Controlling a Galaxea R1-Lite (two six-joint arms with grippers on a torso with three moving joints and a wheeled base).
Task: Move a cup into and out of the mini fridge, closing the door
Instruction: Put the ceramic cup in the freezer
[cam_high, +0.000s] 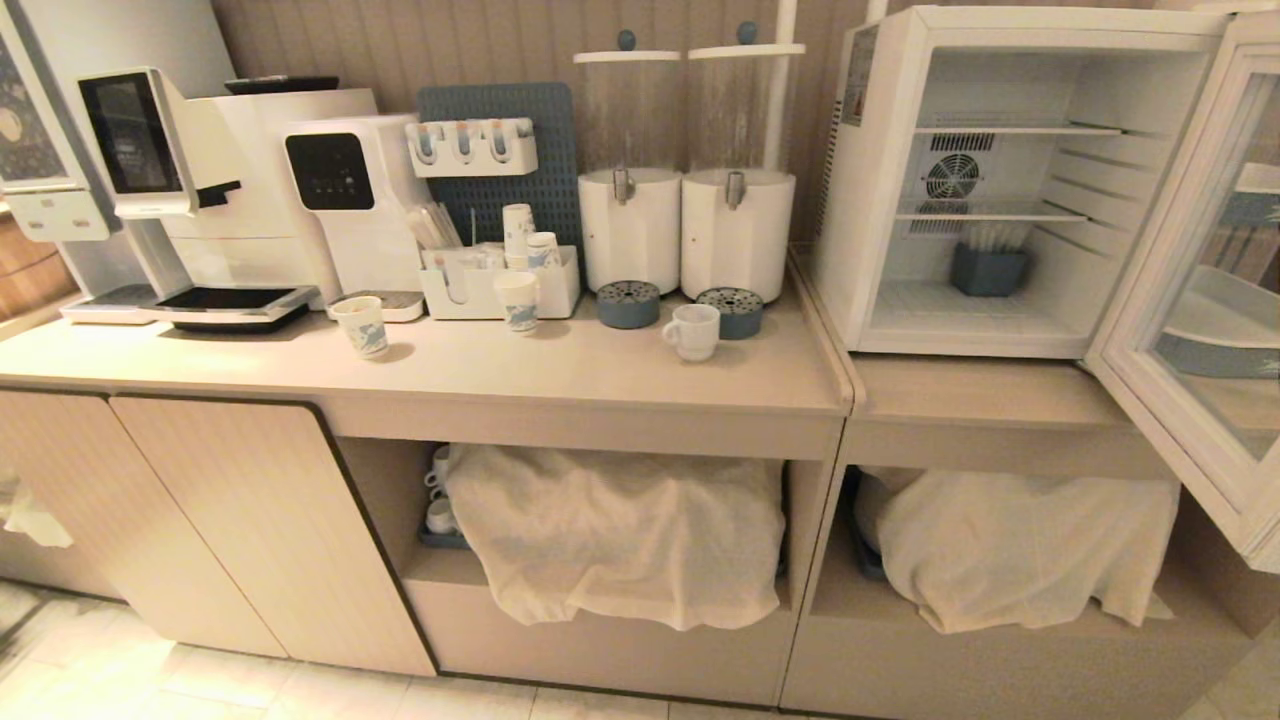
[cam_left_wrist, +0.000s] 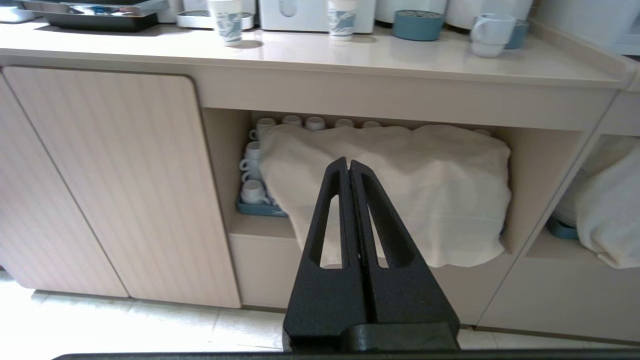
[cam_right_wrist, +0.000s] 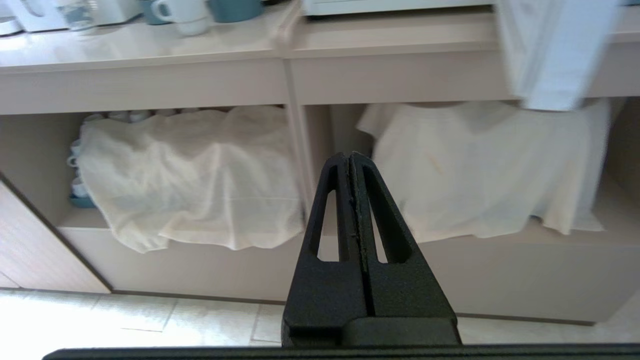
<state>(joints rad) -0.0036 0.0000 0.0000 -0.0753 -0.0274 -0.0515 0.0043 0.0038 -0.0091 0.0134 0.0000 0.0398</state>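
Fridge open, cup on counter, both grippers closed and empty, low in front of the cabinet.

White ceramic cup (cam_high: 692, 331) sits upright on the counter (cam_high: 560, 375), handle toward 9 o'clock, touching or just in front of a blue drip tray (cam_high: 731, 312) below the right drink dispenser (cam_high: 738, 232). Mini fridge (cam_high: 1010, 180) stands at 3 o'clock of the cup on the lower adjoining counter; its glass door (cam_high: 1195, 300) swung wide open toward 4 o'clock. Something blue-grey (cam_high: 988, 270) on the fridge's bottom level, maybe a holder, hard to tell. Left gripper (cam_left_wrist: 349, 165) fingers pressed together, holding nothing, facing the cloth-covered shelf (cam_left_wrist: 395, 190). Right gripper (cam_right_wrist: 352, 157) likewise shut tight, empty, facing the divider between the two covered shelves. Paper cups (cam_high: 361, 326) at 9 o'clock of the mug.
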